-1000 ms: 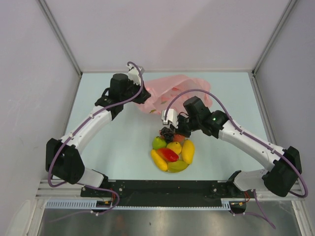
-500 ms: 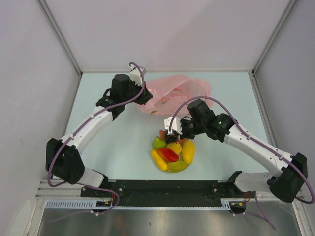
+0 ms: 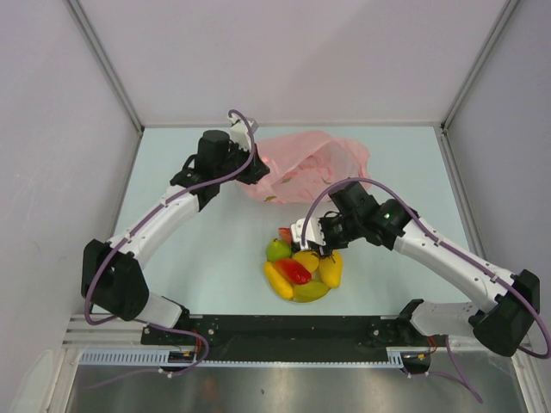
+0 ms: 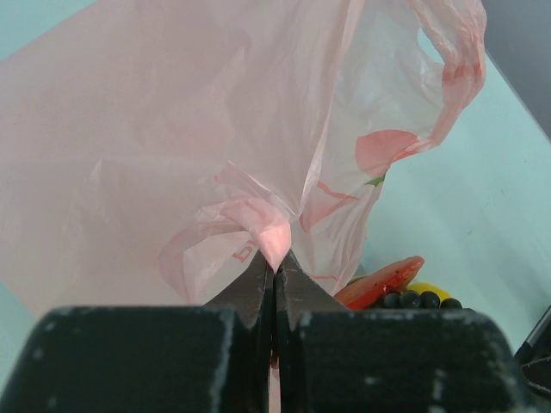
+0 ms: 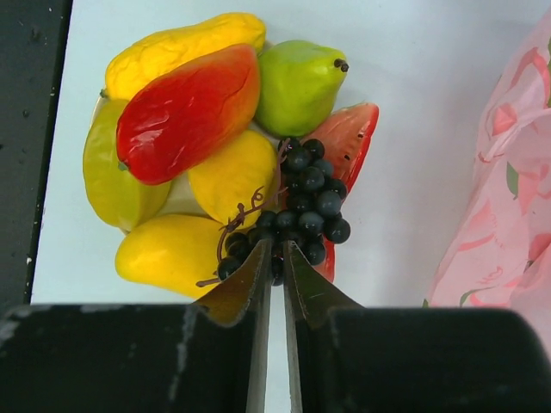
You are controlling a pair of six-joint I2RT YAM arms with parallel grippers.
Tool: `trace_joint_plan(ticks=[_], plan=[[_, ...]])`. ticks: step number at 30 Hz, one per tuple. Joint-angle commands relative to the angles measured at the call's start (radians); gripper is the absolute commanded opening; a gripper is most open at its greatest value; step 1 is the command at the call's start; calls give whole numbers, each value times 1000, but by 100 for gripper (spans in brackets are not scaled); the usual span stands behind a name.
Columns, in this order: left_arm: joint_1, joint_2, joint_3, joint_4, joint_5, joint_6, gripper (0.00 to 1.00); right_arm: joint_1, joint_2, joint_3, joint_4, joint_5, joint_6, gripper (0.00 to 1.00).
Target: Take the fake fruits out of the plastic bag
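Observation:
The pink plastic bag point(image 3: 314, 163) lies at the back of the table. My left gripper point(image 3: 256, 169) is shut on a pinch of the bag's point(image 4: 172, 129) film at its left edge, seen at the left gripper point(image 4: 275, 265) tips. The fake fruits point(image 3: 301, 271) sit piled on a plate: green pear point(image 5: 297, 82), red piece point(image 5: 185, 112), watermelon slice point(image 5: 349, 138) and yellow ones. My right gripper point(image 5: 275, 249) hangs low over the pile's back edge. Its jaws stand a narrow slit apart, with a berry of the dark grape bunch point(image 5: 310, 198) between the tips. The bunch rests on the pile.
A bit of the cream plate point(image 5: 178, 198) shows between the fruits. The black front rail point(image 3: 284, 331) runs just below the pile. White walls close in the table point(image 3: 198, 258) on the left, right and back.
My right arm has shifted only a little, with the grape bunch still at the fruit pile's back edge. The left arm holds the bag as before.

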Motion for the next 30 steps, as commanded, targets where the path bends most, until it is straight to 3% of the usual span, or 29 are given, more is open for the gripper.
trace_joint_plan(ticks=[1,6,8,9,10,12,13,16,23,30], plan=[[-9,-5,13,34,16,-14,1,2,-23,3,-10,-6,13,15],[-7,4,29,31,18,-15,1,-57,-48,5,139,31,191,24],[-9,7,44,23,18,-9,12,-108,-52,3,275,72,351,44],[-7,9,49,20,22,-6,19,-126,-49,3,326,150,421,68],[-7,7,53,19,27,1,40,-143,-48,3,423,203,481,99],[-7,4,72,14,28,18,58,-198,-26,3,504,339,640,100],[-7,0,81,10,28,27,72,-223,-22,3,551,376,683,100],[-6,-8,139,-21,22,102,100,-335,-6,3,567,378,809,99],[23,-59,325,-93,-50,208,100,-516,-19,3,564,306,970,100],[94,-146,205,-145,-254,253,100,-810,19,3,530,384,1101,100]])
